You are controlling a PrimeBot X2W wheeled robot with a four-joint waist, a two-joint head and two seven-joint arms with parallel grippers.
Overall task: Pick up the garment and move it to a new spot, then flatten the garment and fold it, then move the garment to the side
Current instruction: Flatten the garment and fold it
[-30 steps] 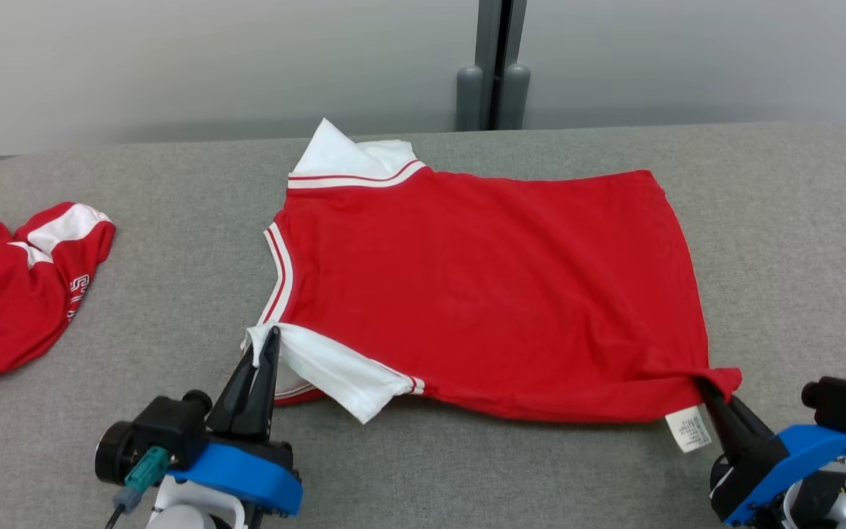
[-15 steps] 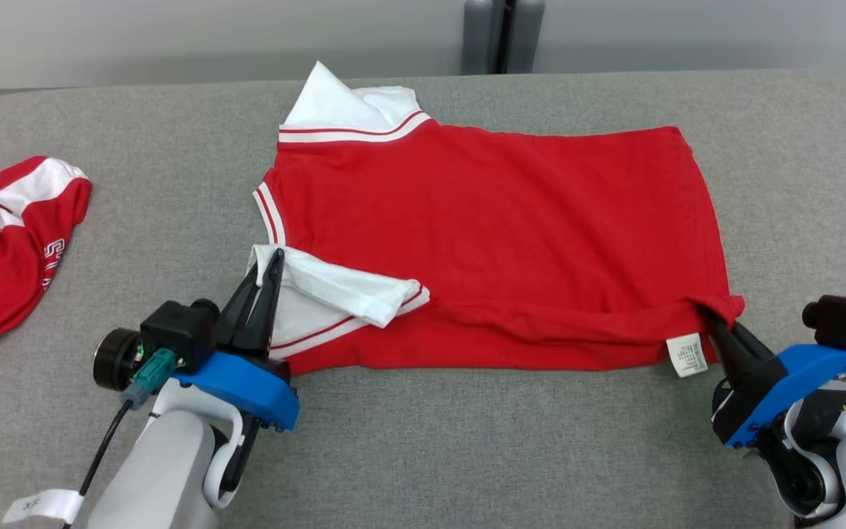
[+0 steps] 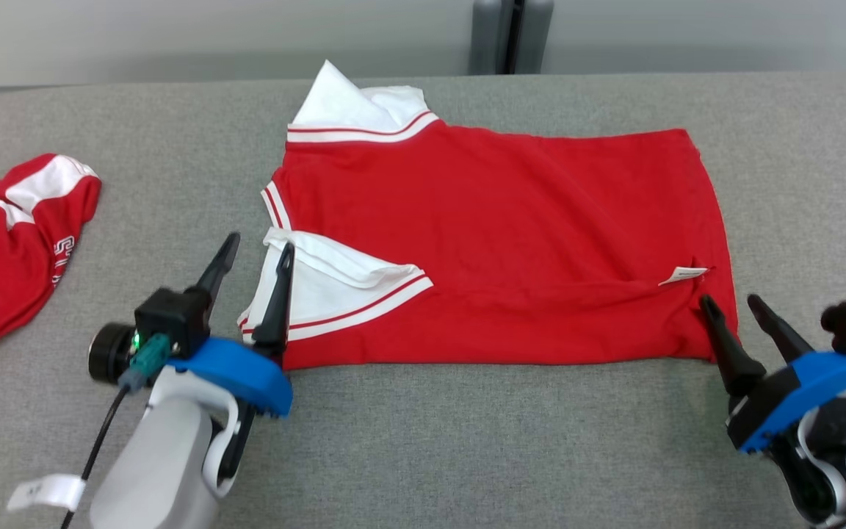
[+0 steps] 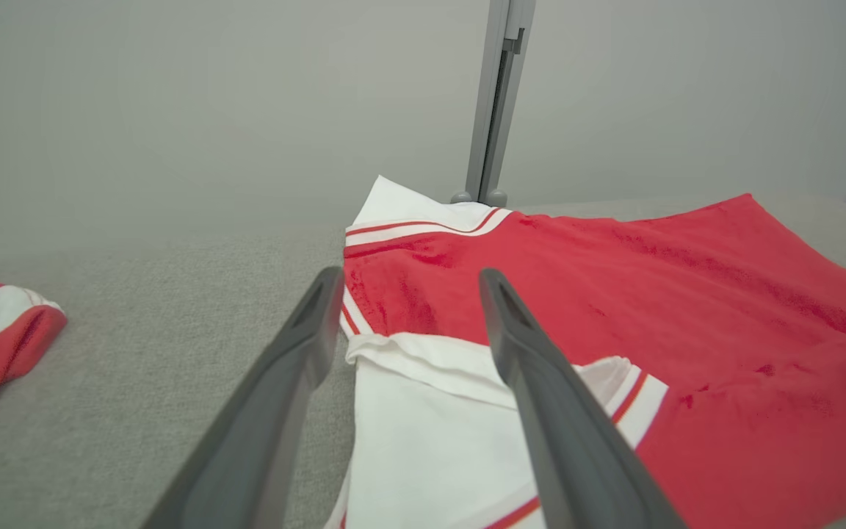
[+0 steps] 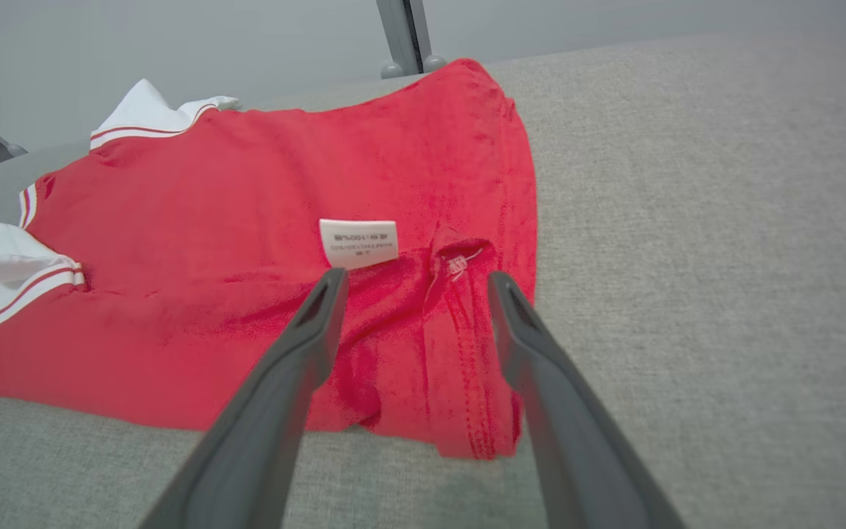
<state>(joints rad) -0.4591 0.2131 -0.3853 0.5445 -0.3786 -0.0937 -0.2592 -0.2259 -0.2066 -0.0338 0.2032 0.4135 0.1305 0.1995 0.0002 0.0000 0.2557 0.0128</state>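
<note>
The garment (image 3: 496, 235) is a red shirt with white, red-striped sleeves, lying on the grey table with its near edge folded over onto the body. Its near white sleeve (image 3: 327, 290) lies folded inward, and a white care label (image 3: 682, 275) shows by the near right corner. My left gripper (image 3: 258, 253) stands open at the sleeve's left end, holding nothing; the sleeve (image 4: 423, 411) lies between and beneath its fingers. My right gripper (image 3: 730, 300) is open at the near right corner (image 5: 460, 367), empty, with the label (image 5: 359, 242) just ahead of its fingertips.
A second red and white garment (image 3: 4, 250) lies crumpled at the table's left edge. A grey post (image 3: 511, 33) stands behind the table against the pale wall. Bare grey tabletop (image 3: 467, 441) stretches along the near side between my arms and to the right (image 5: 724, 257).
Both grippers have opened and let go of the garment's near edge, which now rests folded over onto the body. The care label has flipped onto the red cloth.
</note>
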